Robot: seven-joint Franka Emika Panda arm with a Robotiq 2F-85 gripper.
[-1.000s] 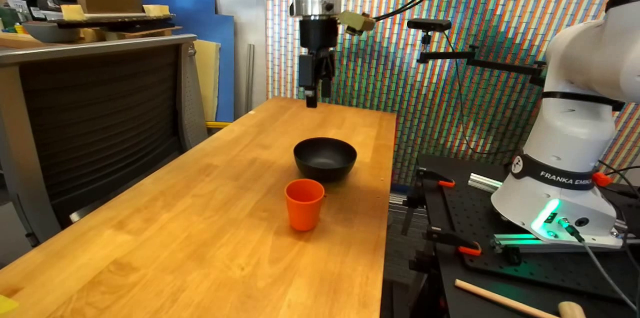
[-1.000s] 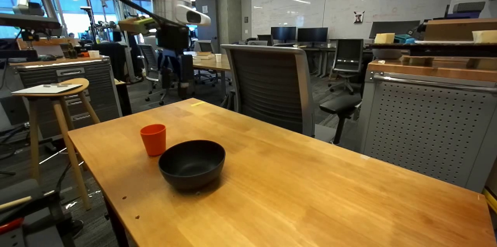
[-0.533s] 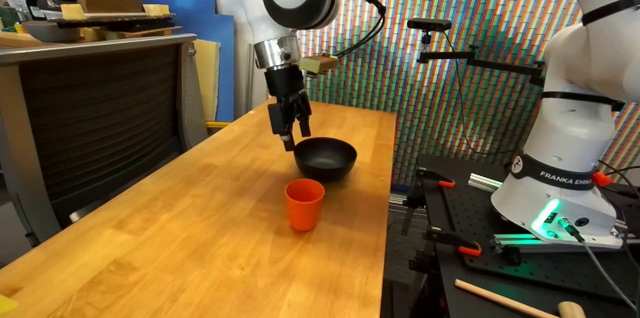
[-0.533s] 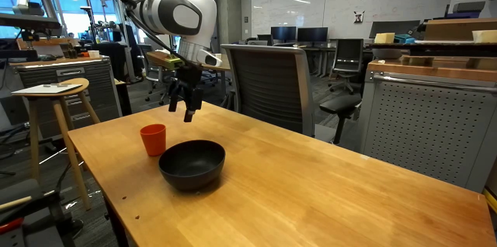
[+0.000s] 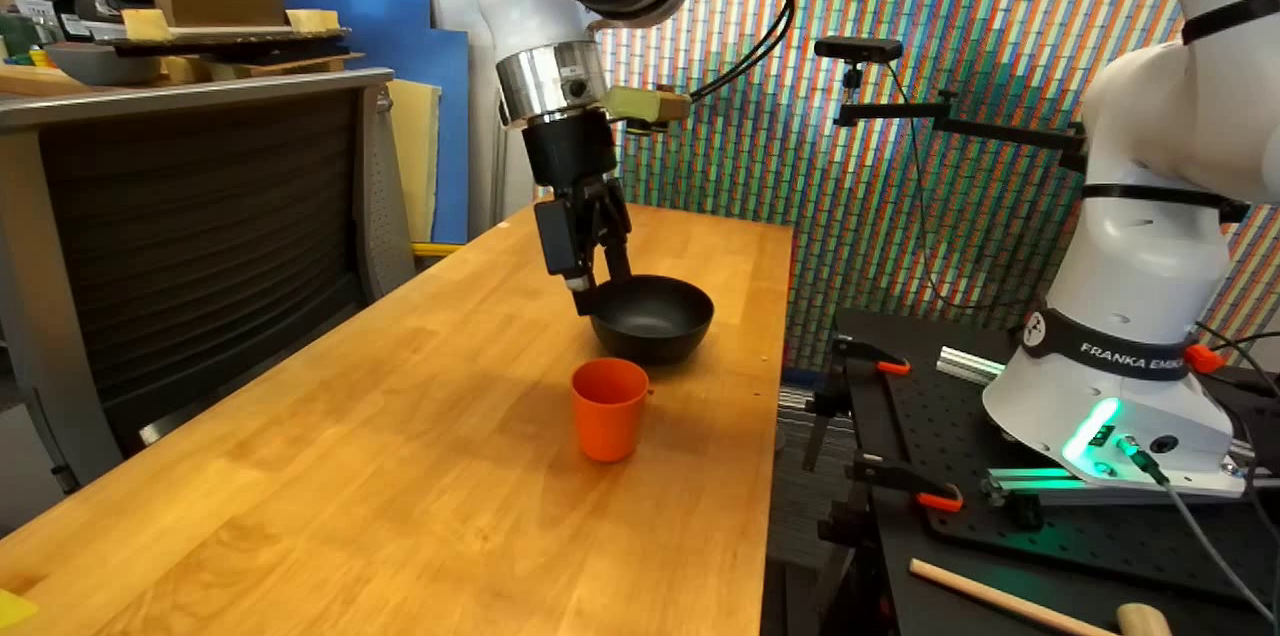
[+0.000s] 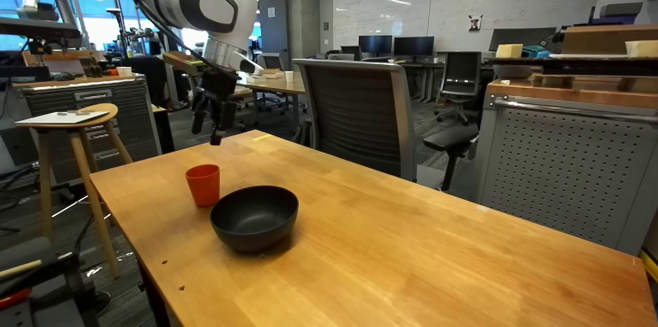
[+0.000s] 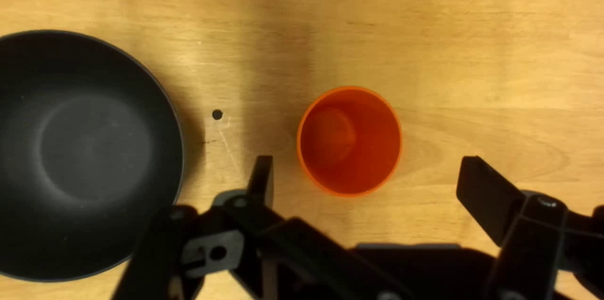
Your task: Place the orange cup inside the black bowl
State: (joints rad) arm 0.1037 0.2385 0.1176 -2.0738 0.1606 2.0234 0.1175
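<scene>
In an exterior view, the end effector (image 5: 603,286) is hanging tilted above the bench (image 5: 400,456); the orange cup (image 5: 608,424) is standing upright near the black bowl (image 5: 655,321). In an exterior view, a stool (image 6: 105,110) is standing nearby. In the wrist view, the unclenched fingers (image 7: 483,196) are standing wide apart, the cup showing between them.

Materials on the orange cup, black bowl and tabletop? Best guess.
Orange cup: probably plastic, smooth satin; even colour, thin uniform rim.
Black bowl: matte to satin, soft highlight inside; likely plastic, though coated metal or ceramic is possible.
Tabletop: wood, light sheen; visible grain and joined strips, though laminate is possible.
</scene>
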